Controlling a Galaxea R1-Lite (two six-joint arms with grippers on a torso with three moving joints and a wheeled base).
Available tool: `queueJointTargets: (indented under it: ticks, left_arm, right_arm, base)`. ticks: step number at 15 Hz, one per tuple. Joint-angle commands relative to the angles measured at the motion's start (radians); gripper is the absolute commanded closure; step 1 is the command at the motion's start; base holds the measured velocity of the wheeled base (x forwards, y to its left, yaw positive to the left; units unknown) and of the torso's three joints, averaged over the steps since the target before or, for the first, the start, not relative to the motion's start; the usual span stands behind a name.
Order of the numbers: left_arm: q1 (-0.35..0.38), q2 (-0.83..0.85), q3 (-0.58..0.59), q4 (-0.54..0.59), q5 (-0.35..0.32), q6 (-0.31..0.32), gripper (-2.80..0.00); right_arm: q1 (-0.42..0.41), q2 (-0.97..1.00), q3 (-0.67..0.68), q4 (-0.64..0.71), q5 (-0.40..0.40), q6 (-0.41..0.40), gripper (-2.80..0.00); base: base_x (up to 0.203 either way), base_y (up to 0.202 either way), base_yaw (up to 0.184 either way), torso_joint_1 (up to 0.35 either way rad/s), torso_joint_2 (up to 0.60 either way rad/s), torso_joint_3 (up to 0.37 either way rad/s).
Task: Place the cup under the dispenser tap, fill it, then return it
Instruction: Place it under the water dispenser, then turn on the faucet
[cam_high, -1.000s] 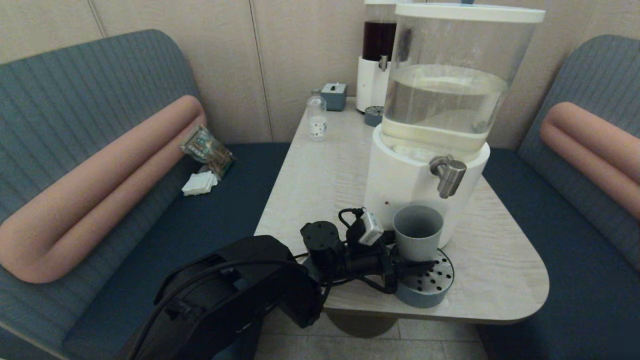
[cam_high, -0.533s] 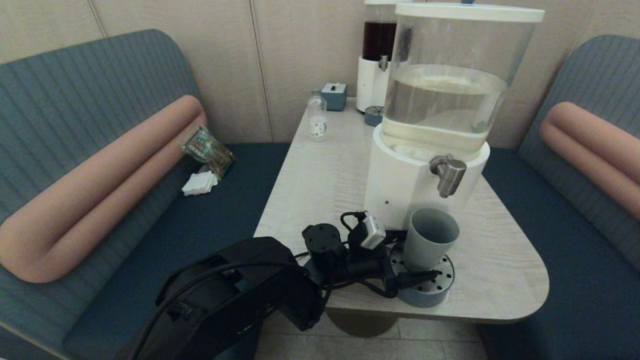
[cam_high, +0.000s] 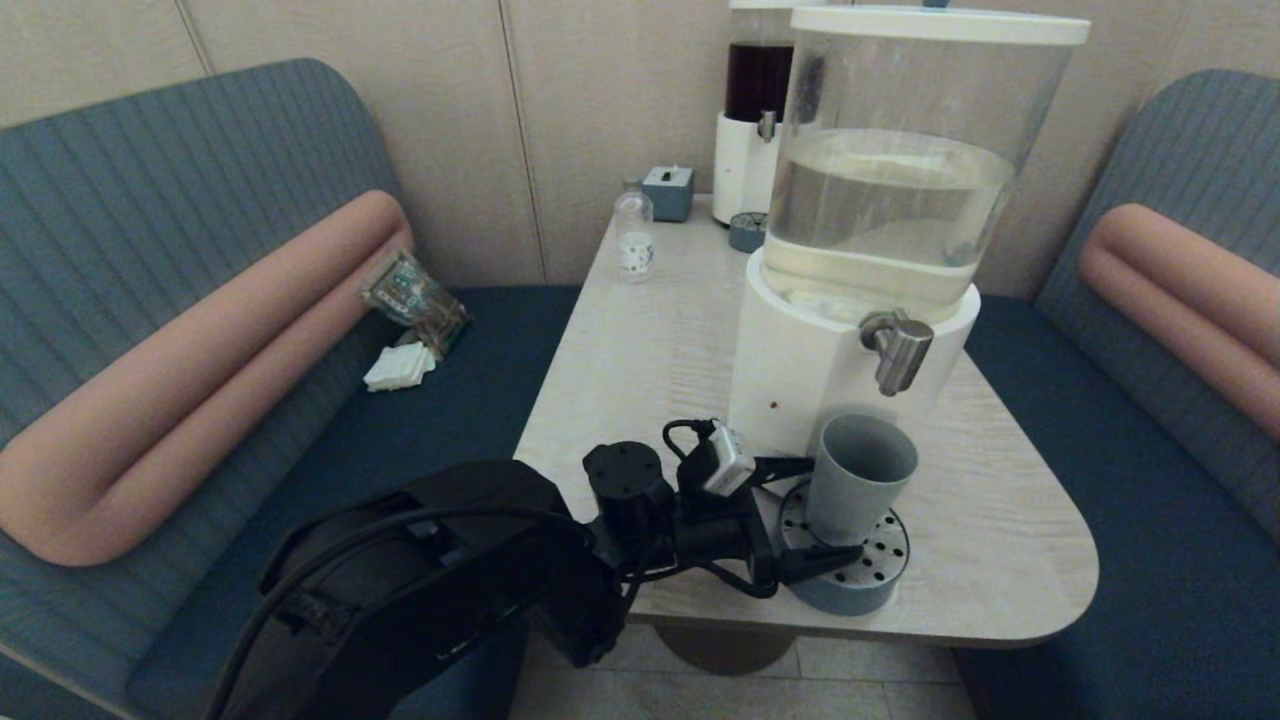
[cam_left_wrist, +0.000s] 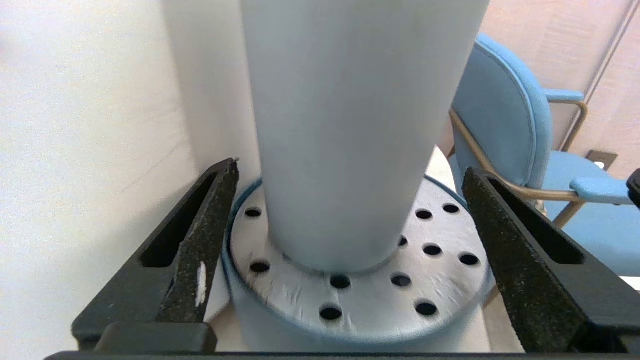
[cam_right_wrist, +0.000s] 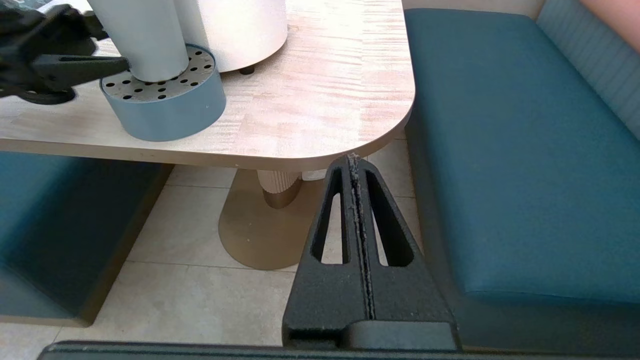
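The grey-blue cup stands on the round perforated drip tray, directly below the brushed-steel dispenser tap of the big white-based dispenser. My left gripper is open, with one finger on each side of the cup's lower part and not touching it. The left wrist view shows the cup between the spread fingers, its base flat on the tray. My right gripper is shut on nothing and parked low, off the table's front right corner.
At the back of the table stand a dark-red-liquid dispenser, a small clear bottle and a blue-grey box. Benches flank the table; a snack packet and a white napkin lie on the left one.
The cup was shifted right across the tray to under the tap. Since then my left arm has drawn back a little to the left, fingers apart from the cup.
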Motion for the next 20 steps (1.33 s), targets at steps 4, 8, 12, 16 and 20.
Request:
queueJointTargets:
  ticks: [4,8,12,16,20]
  left_arm:
    - [0.023,-0.158,0.226,-0.009,-0.014,0.015,-2.8]
    - [0.056,-0.328,0.467,-0.009,-0.022,0.039,-2.8]
    - [0.138,-0.58,0.668,-0.009,-0.022,0.034,0.0]
    - [0.257,-0.859,0.833,-0.009,0.049,0.011,0.0]
    - [0.351,-1.173,0.912,-0.008,0.287,-0.083,0.0]
  right_arm:
    - [0.0,0.001,0.001,0.0,-0.001,0.0,0.0]
    - [0.0,0.001,0.001,0.0,0.0,0.0,0.0]
    - [0.0,0.001,0.0,0.0,-0.001,0.0,0.0]
    - [0.0,0.001,0.001,0.0,-0.001,0.0,0.0]
    - [0.0,0.001,0.0,0.0,-0.001,0.0,0.0]
  base:
    - [0.0,0.0,0.0,0.0,0.0,0.0]
    - [0.0,0.0,0.0,0.0,0.0,0.0]
    - [0.0,0.0,0.0,0.0,0.0,0.0]
    - [0.0,0.0,0.0,0.0,0.0,0.0]
    - [0.0,0.0,0.0,0.0,0.0,0.0]
